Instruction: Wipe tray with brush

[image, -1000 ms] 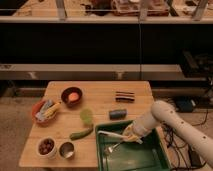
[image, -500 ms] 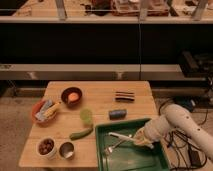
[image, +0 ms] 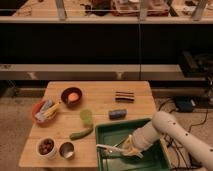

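dark-green tray (image: 120, 124) is seen at the front right corner of the wooden table (image: 102, 90), its right part covered by the robot arm (image: 172, 131). whitish brush (image: 108, 148) is held low inside the tray near its left wall, lying almost flat, free tip pointed left; contact with the tray floor cannot be told. the brush's right end is clamped in the gripper (image: 129, 146), jaws clenched on it, gripper placed over the tray's middle with the arm entering from the right. just beyond the tray's back rim a small blue object (image: 117, 114) is seen, and further back a dark striped bar (image: 125, 96). left of the tray a green cucumber-like vegetable (image: 81, 133) is laid slantwise, with a light-green cup (image: 86, 116) behind it. a dark bowl with something orange (image: 71, 96), a red bowl holding mixed items (image: 44, 111), a white cup of dark brown pieces (image: 46, 146) and a metal cup (image: 66, 149) are set on the left side.
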`<action>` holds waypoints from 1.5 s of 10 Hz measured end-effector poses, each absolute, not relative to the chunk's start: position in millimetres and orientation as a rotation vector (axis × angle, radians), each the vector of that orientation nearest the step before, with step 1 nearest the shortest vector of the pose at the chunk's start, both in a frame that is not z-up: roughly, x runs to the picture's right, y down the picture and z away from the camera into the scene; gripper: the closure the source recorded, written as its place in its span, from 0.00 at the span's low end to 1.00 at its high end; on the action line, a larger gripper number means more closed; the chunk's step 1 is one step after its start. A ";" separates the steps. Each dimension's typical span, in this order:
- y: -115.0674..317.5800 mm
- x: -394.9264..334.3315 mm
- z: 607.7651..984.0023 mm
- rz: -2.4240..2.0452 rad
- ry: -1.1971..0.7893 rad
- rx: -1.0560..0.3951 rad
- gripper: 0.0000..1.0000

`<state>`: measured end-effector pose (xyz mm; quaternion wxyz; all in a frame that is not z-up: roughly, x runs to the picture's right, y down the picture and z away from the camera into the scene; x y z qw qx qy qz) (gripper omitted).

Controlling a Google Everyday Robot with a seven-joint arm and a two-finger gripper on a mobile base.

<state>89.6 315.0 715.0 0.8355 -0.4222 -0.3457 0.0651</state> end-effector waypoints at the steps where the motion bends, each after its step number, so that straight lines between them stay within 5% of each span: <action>1: 316.0 75.7 711.6 0.114 -0.747 -0.903 1.00; 8: 275.3 6.8 732.0 -0.032 -0.789 -0.867 1.00; 15: 263.8 146.4 762.9 0.175 -0.638 -0.807 1.00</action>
